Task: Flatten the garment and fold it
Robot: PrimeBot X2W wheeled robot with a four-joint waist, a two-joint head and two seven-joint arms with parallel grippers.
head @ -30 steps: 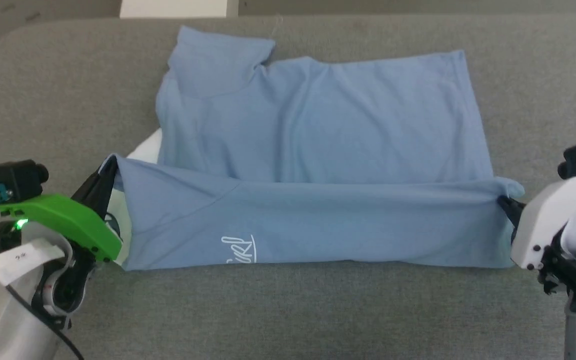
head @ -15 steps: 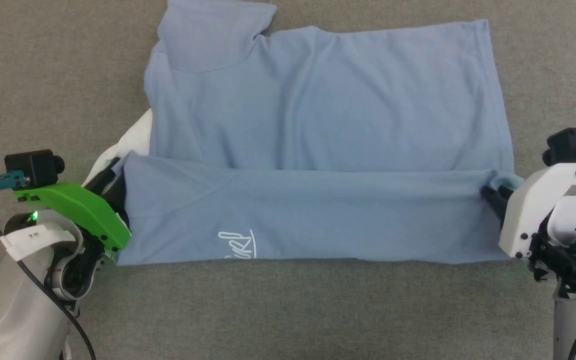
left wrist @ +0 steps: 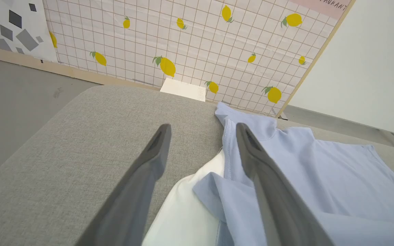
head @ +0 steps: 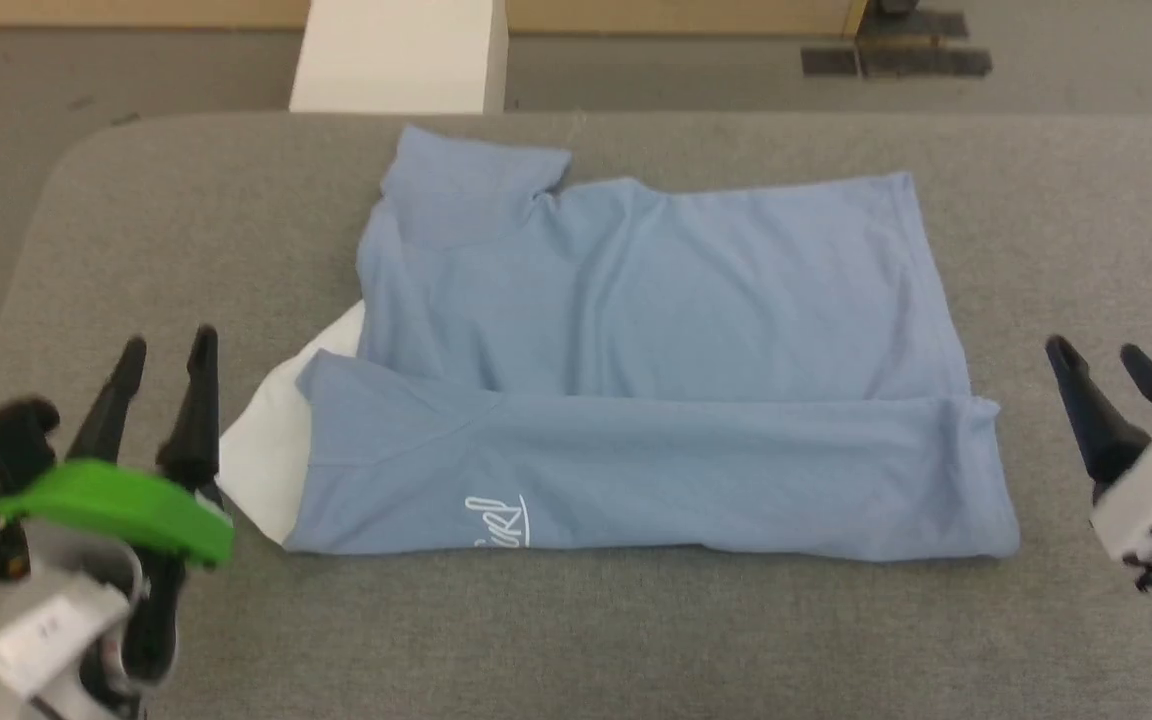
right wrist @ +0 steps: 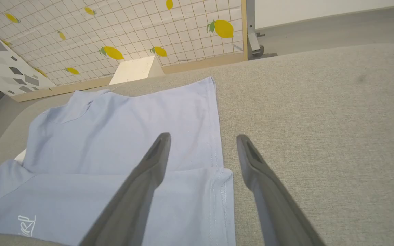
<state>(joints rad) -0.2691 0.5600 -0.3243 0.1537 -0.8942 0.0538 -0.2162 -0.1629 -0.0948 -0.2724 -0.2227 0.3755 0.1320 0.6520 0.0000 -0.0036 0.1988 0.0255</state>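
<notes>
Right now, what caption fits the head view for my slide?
Left gripper and right gripper, both open, flank a partly folded blue T-shirt on the grey table.

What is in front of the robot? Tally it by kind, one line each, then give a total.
Garment: 1, the light blue garment, its near edge folded over
Grippers: 2, the left gripper and the right gripper, both open, one at each end of the fold
Table: 1, the grey padded table
White box: 1, the white box beyond the far edge
Total: 5
</notes>
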